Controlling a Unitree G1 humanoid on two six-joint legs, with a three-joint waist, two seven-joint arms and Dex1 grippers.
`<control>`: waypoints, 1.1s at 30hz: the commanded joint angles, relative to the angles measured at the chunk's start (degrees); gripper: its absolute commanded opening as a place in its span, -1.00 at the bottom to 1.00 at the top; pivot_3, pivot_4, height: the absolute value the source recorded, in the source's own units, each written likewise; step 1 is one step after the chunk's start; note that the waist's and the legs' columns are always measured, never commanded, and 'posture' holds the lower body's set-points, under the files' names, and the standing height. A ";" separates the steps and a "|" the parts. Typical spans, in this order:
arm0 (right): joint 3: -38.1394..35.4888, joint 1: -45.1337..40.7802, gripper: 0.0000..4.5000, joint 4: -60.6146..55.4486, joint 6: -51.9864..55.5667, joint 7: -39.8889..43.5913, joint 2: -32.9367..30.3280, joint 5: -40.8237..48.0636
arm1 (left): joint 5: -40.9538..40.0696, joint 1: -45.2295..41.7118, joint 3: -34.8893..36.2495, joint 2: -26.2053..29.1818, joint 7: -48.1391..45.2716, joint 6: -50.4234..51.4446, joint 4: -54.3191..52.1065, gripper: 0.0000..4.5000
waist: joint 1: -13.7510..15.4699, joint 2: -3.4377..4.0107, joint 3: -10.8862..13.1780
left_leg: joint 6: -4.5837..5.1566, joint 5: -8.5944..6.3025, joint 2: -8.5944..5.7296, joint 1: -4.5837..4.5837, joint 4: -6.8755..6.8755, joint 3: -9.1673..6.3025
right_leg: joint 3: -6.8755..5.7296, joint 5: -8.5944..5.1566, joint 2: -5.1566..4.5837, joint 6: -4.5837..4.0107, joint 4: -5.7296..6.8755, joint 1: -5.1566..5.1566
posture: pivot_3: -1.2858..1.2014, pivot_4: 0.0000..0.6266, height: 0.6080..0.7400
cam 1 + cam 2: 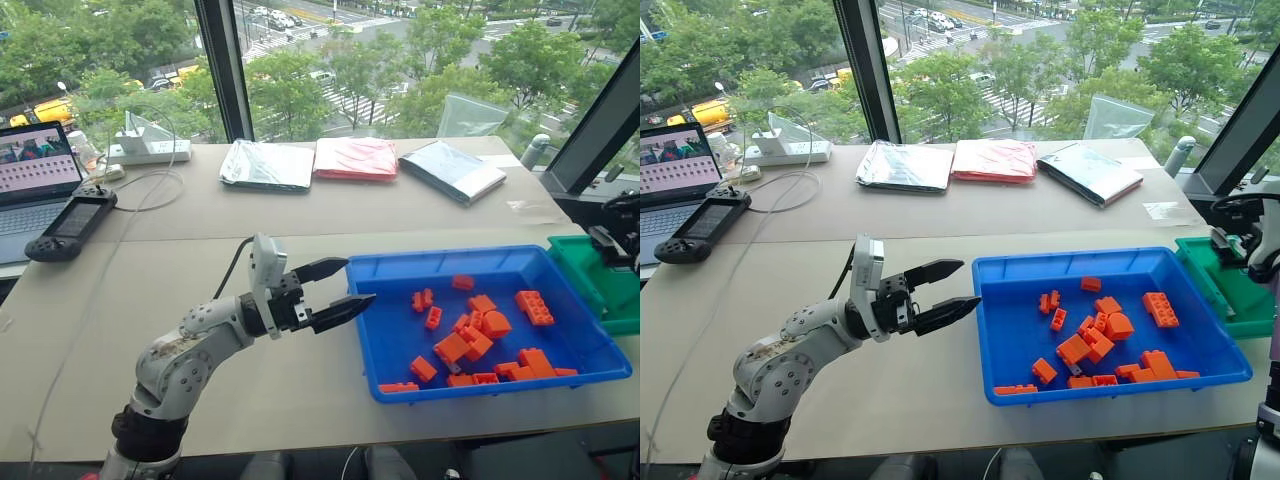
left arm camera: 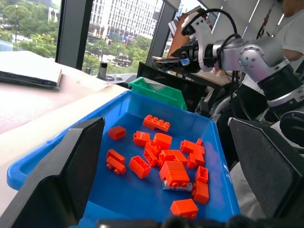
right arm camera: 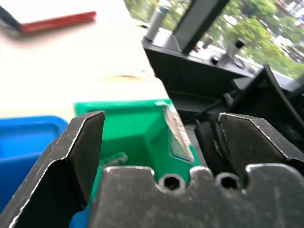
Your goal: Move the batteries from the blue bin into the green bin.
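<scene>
The left gripper [image 1: 335, 290] hangs spread and empty just outside the blue bin [image 1: 380, 340]. The right gripper [image 3: 159, 142], jaws wide with nothing between them, sits over the green bin [image 3: 135, 130]. One battery [image 2: 176, 186] lies beyond the left fingers, wedged under orange bricks [image 2: 175, 172]. It looks light, rigid and slick, likely to roll; pinch it mid-barrel.

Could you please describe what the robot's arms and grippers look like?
The left arm is built of rounded silver-grey segments with black joints and a black cable running along it. A white block sits at its wrist. The left gripper has two black, tapered fingers. The right arm is likewise silver and black, with looping black cables; the right gripper has broad black fingers.
</scene>
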 commanded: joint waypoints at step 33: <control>37.29 -27.84 0.88 32.73 -46.38 25.33 1.81 -34.05 | -0.09 0.56 0.34 -0.92 1.83 -0.83 -3.28 1.00 | -0.42 0.01 0.01 | -0.03 0.00 -0.02 0.04 -0.07 -0.13 | 0.03 0.00 -0.07 -0.04 0.05 -0.10 | 0.03 -0.52 1.00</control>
